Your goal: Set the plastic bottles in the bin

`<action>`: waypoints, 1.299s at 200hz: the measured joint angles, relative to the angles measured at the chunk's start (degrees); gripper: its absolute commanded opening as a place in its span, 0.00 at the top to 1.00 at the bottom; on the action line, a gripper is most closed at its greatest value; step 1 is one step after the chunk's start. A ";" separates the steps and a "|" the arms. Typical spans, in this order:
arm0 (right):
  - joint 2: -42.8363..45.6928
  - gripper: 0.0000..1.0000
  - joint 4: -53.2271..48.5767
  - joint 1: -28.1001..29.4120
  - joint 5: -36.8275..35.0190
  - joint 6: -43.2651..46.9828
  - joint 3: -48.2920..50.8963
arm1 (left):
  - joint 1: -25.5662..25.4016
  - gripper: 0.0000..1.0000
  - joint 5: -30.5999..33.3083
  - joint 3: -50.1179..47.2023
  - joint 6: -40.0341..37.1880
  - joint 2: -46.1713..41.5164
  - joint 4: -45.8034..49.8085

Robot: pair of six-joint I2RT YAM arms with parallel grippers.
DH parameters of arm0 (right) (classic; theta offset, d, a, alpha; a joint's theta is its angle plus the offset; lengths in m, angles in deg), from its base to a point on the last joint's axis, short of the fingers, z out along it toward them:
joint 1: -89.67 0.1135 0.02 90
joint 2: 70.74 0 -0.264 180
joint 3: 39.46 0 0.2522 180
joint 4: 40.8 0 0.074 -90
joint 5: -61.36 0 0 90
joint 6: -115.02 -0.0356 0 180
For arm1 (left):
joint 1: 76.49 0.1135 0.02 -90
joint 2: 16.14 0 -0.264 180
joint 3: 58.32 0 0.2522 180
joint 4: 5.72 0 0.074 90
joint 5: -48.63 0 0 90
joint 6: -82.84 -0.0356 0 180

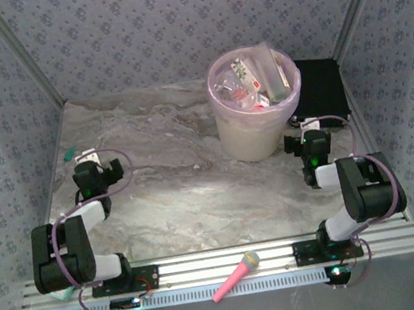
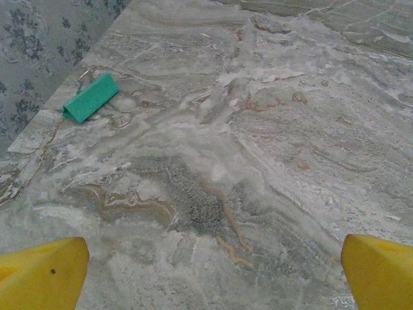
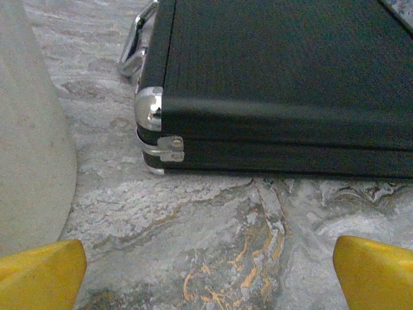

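**Top view:** The plastic bottles [image 1: 246, 79] are lying heaped inside the bin [image 1: 251, 137]. The bin is standing toward the far right corner of the bench [image 1: 182, 198], just beside a black box [image 1: 322, 87]. Clear bodies, white labels and a touch of red are crowding up to its pink-lined rim. The left pincer [image 1: 101, 169] is hovering by the left edge and the right pincer [image 1: 308, 142] near the bin's base, both spread apart and carrying nothing. A pink toy microphone [image 1: 236, 273] is resting on the front rail. The loading step is looking finished. The next move is probably calling for no more than a check for strays and drawing the arms back.

**Left wrist:** The yellow fingertips [image 2: 39, 274] are standing wide over marble, with a small green object [image 2: 90, 97] lying near the left edge.

**Right wrist:** The fingertips [image 3: 377, 271] are likewise gaping with nothing between them. They are facing the black box's corner [image 3: 284, 84], with the bin's cream wall [image 3: 29, 142] rising at the left.
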 measured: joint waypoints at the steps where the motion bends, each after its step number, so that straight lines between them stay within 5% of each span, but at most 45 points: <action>1: 0.00 0.00 0.09 -0.04 0.11 0.00 0.00 | 0.00 0.00 -0.04 0.02 0.00 0.02 0.02; 96: 0.00 0.00 1.11 -0.87 1.84 -0.02 0.00 | -0.13 0.00 -5.77 5.11 0.39 5.84 -0.17; 145: 0.00 0.00 1.11 -0.87 2.05 -0.02 0.00 | -6.88 0.00 -3.21 5.46 -1.70 9.75 -2.99; 260: 0.00 0.00 1.11 -0.87 2.05 -0.02 0.00 | -5.35 0.00 -3.28 -0.07 -2.12 10.84 -13.86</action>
